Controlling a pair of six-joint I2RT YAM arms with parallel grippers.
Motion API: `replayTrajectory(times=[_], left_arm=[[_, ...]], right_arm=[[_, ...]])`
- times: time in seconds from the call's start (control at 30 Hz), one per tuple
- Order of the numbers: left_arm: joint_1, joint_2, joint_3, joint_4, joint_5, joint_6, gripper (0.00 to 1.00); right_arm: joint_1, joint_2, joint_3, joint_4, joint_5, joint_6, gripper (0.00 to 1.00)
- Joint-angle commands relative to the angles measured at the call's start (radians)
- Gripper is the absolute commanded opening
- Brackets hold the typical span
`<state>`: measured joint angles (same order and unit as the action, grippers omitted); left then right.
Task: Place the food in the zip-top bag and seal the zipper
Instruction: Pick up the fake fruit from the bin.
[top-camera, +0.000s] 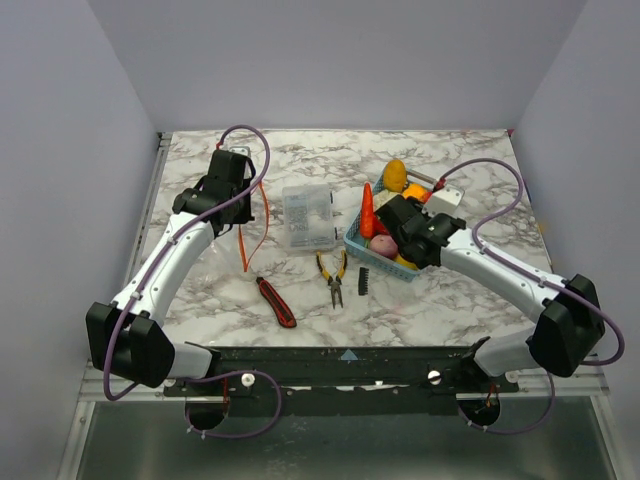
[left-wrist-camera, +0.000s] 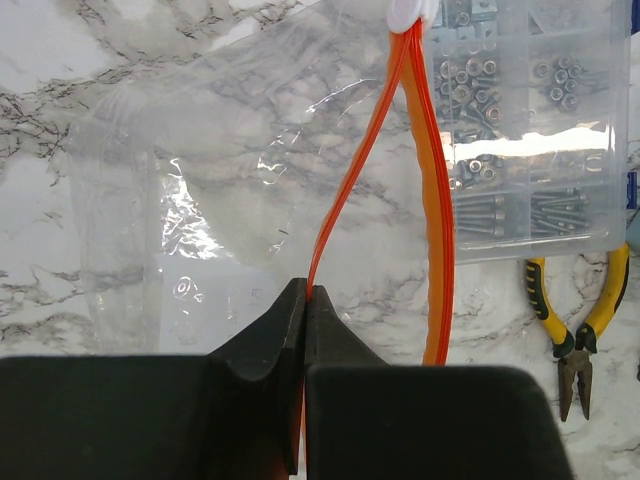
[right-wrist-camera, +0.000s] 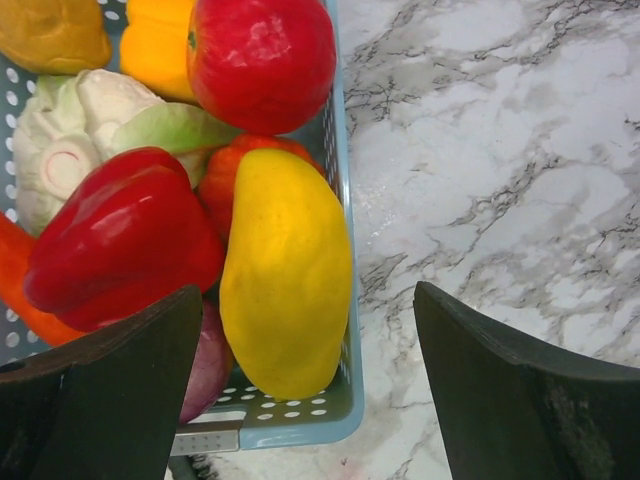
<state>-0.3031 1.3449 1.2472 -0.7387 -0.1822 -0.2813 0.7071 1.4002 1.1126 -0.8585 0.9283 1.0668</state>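
The clear zip-top bag (left-wrist-camera: 190, 190) lies on the marble at the left and is faint in the top view (top-camera: 213, 258). Its red-orange zipper (left-wrist-camera: 352, 170) is parted into two strands that meet at a white slider (left-wrist-camera: 410, 12). My left gripper (left-wrist-camera: 307, 292) is shut on the left strand; it also shows in the top view (top-camera: 238, 212). The food sits in a light blue basket (right-wrist-camera: 300, 425): yellow piece (right-wrist-camera: 285, 260), red pepper (right-wrist-camera: 115, 235), red apple (right-wrist-camera: 262, 60), white-green piece (right-wrist-camera: 90, 130), purple piece (right-wrist-camera: 207, 368), carrot (top-camera: 367, 208). My right gripper (right-wrist-camera: 305, 300) is open, its jaws either side of the yellow piece and the basket's rim.
A rigid clear compartment box (left-wrist-camera: 530, 130) of screws stands right of the bag, also in the top view (top-camera: 310, 218). Yellow-handled pliers (top-camera: 333, 278), a red-and-black utility knife (top-camera: 277, 302) and a small black part (top-camera: 364, 281) lie near the front. Walls enclose three sides.
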Motion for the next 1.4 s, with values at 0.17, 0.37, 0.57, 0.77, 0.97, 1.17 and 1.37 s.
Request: replayTrajectory(times=[0.17, 0.37, 0.57, 0.77, 0.97, 1.17, 1.37], left_arm=[[0.001, -0.002, 0.021, -0.002, 0.023, -0.003, 0.0], [0.001, -0.001, 0.02, -0.002, 0.026, -0.002, 0.0], [0.001, -0.001, 0.021, 0.0, 0.028, -0.002, 0.0], [0.001, 0.003, 0.021, -0.002, 0.029, -0.001, 0.0], [0.001, 0.002, 0.021, -0.002, 0.033, -0.001, 0.0], [0.001, -0.002, 0.021, -0.001, 0.036, -0.003, 0.0], [0.001, -0.002, 0.021, -0.002, 0.048, -0.001, 0.0]], right_arm=[[-0.023, 0.075, -0.054, 0.105, -0.03, -0.033, 0.94], [-0.029, 0.143, -0.063, 0.139, -0.027, -0.046, 0.95], [-0.031, 0.157, -0.077, 0.133, 0.01, -0.017, 0.91], [-0.032, 0.14, -0.089, 0.151, 0.015, -0.032, 0.76], [-0.031, 0.112, -0.084, 0.145, -0.002, -0.041, 0.46], [-0.031, 0.046, -0.023, 0.102, -0.052, -0.066, 0.22], [-0.031, -0.067, -0.018, 0.164, -0.163, -0.149, 0.15]])
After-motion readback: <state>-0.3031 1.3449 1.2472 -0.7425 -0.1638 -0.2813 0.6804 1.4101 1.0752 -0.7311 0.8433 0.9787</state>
